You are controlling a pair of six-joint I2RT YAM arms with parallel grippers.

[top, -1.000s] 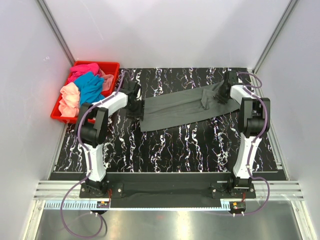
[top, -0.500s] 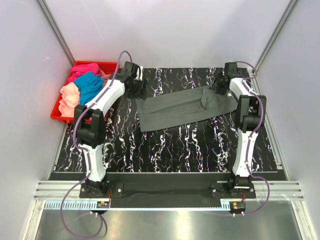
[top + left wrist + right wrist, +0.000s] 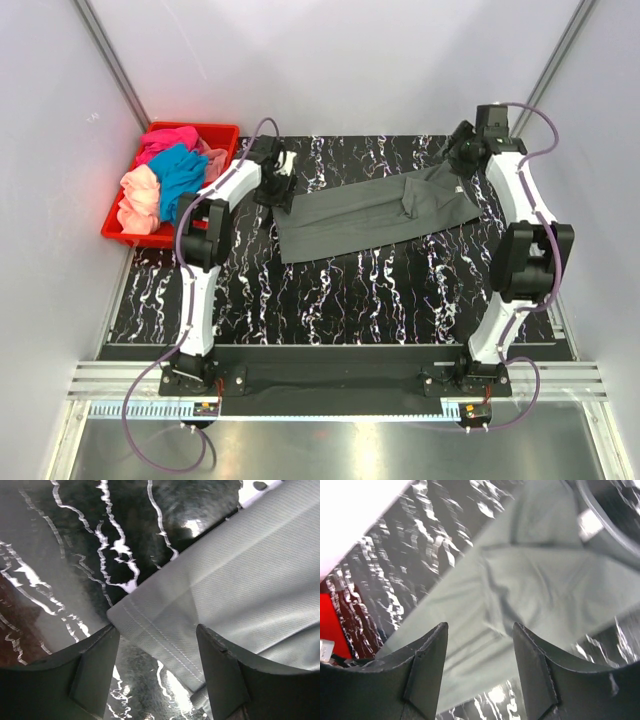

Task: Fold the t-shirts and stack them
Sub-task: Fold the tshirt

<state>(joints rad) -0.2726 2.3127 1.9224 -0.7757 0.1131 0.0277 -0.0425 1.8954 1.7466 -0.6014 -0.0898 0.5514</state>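
Observation:
A dark grey t-shirt (image 3: 375,212) lies folded into a long strip across the middle of the black marbled table (image 3: 340,290). My left gripper (image 3: 282,180) is open and empty just above the shirt's far left corner; the hemmed corner (image 3: 150,625) lies between its fingers. My right gripper (image 3: 462,150) is open and empty above the shirt's right end, where the cloth (image 3: 530,590) is creased and a small white neck tag (image 3: 589,522) shows. Pink, teal and peach t-shirts (image 3: 165,178) lie heaped in the crate.
A red plastic crate (image 3: 222,135) stands at the table's far left corner. White walls with metal posts close in the back and sides. The arm bases sit on a rail at the near edge.
Both grippers let go of the shirt's ends. The left moved away, then back near the left corner. The right arm rose and swung toward the far right. The shirt lies flatter.

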